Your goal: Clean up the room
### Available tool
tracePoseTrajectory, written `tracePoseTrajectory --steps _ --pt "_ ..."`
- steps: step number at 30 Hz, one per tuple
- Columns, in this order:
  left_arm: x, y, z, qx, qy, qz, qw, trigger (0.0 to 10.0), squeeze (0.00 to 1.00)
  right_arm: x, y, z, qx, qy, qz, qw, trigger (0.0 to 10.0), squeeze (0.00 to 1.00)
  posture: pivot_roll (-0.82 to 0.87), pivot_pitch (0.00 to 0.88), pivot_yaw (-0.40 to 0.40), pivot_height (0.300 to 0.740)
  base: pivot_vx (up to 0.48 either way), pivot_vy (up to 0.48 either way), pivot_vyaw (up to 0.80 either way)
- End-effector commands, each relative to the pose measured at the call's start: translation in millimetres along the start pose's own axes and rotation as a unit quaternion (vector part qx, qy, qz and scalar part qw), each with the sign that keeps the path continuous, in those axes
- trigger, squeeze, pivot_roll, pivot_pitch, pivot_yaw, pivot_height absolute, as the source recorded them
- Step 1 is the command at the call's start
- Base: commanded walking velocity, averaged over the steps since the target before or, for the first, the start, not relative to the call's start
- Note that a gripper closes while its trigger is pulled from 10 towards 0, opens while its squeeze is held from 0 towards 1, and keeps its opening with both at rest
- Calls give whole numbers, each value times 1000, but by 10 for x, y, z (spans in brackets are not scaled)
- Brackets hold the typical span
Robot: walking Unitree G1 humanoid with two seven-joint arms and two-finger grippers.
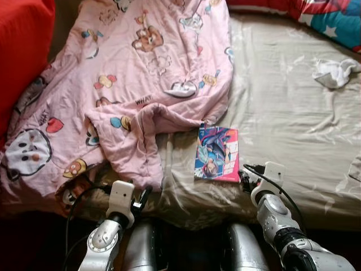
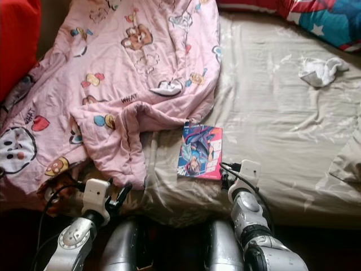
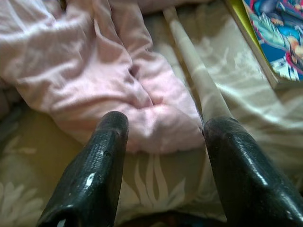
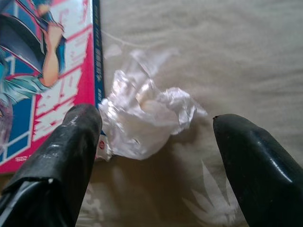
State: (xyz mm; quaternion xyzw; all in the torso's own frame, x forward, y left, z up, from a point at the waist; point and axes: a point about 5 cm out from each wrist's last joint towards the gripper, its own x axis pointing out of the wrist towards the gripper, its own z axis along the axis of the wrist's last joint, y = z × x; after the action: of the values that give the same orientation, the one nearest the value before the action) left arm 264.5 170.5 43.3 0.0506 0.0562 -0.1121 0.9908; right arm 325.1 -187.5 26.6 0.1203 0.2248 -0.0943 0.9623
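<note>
A comic book (image 1: 217, 153) lies face up on the beige bed sheet (image 1: 293, 130), just right of a rumpled pink cartoon blanket (image 1: 141, 73). My right gripper (image 4: 156, 117) is open at the bed's near edge, its fingers on either side of a crumpled clear plastic wrapper (image 4: 142, 118) that lies against the book's corner (image 4: 42, 71). My left gripper (image 3: 166, 124) is open and low at the near edge, pointing at a fold of the blanket (image 3: 104, 75). A raised crease of the sheet runs between that fold and the book.
A white crumpled cloth (image 1: 335, 72) lies on the sheet at the far right. A red cushion (image 1: 20, 51) stands at the far left and a blue star-patterned pillow (image 1: 338, 20) at the far right corner. The blanket covers the bed's left half.
</note>
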Motion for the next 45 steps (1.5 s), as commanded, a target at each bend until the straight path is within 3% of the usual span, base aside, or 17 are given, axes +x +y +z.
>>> tracePoseTrajectory --steps 1,5,6,7,8,32,45 --pt "-79 6 -62 5 17 -2 1000 10000 0 -19 -3 -101 15 19 -2 1000 10000 0 33 326 78 613 0 0 0" --pt "-115 -6 -63 4 19 -2 1000 10000 0 -12 29 -49 19 1 12 1000 10000 0 38 340 80 613 0 0 0" --pt "-134 -12 -62 4 21 -2 1000 10000 0 -8 42 -18 24 -9 18 1000 4824 0 40 343 80 613 0 0 0" --pt "-146 -16 -61 3 22 -2 1000 10000 0 -6 50 2 28 -15 21 999 4824 0 40 343 80 613 0 0 0" --pt "-153 -21 -64 3 23 -2 1000 10000 0 -3 51 26 30 -21 22 999 0 0 41 345 80 613 0 0 0" --pt "-87 -41 -38 0 31 -2 1000 10000 0 -5 5 46 34 -31 18 999 0 0 23 304 71 613 0 0 0" --pt "60 -60 -19 3 29 -3 1000 10000 0 -3 29 50 28 -31 24 999 0 0 2 235 58 613 0 0 0"
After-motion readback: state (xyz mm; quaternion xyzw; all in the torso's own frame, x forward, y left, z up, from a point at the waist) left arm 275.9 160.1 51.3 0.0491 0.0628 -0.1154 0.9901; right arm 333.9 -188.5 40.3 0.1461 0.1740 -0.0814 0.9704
